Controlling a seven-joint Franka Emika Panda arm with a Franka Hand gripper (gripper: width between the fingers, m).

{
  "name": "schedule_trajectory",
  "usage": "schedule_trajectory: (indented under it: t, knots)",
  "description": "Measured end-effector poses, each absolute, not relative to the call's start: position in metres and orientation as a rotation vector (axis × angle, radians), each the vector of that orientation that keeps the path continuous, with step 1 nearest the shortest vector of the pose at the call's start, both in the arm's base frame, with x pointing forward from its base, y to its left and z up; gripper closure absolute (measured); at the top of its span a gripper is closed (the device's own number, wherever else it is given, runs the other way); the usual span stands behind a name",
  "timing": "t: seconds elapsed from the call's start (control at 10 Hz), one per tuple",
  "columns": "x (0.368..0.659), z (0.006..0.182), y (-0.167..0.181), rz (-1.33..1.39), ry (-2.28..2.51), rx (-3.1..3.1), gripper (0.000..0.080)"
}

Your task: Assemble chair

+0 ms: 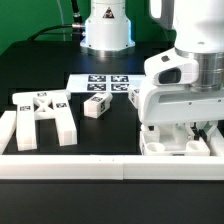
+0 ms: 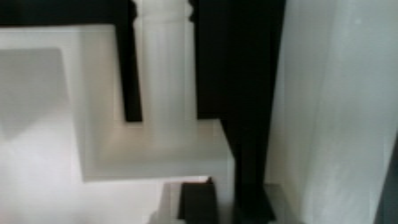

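Shows, close and blurred, a narrow white bar (image 2: 164,70) with a dark gap (image 2: 130,70) along each side, running into a flat white slab (image 2: 151,150). Shows a broad white panel (image 2: 338,110) beyond a black strip (image 2: 235,90); cannot tell what the small dark shape (image 2: 214,205) is.

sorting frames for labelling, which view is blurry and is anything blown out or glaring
Exterior view: fairly sharp, tags on the leg frame and block show clearly; the glossy arm is bright, nearly washed out. Wrist view: soft and out of focus, edges smeared, no tags legible.
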State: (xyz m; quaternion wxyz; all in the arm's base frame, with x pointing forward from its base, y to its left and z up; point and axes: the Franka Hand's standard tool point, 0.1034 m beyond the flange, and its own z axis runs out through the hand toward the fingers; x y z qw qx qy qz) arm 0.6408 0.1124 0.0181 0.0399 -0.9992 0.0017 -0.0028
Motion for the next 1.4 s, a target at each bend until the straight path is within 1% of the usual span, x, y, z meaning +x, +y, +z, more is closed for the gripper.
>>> schedule_trajectory:
  t: [0.1,0.2,0.4,0.5,0.6,0.7,1.0,1.4]
  knots:
    - [0.641,0.018,0.110,-0.005,0.012,-3.064,0.0765]
    - [0.641,0.019,0.104,0.001,0.021,-3.071,0.0661]
    - [0.640,0.026,0.094,0.010,0.032,-3.083,0.0387]
    - [0.640,0.033,0.093,0.016,0.030,-3.083,0.0387]
    - [0.638,0.042,0.091,0.010,0.020,-3.083,0.0218]
    - [0.631,0.051,0.088,0.010,0.016,-3.083,0.0171]
    - [0.605,0.068,0.079,0.029,0.009,-3.090,0.0151]
    - [0.605,0.065,0.080,0.033,0.008,-3.089,0.0150]
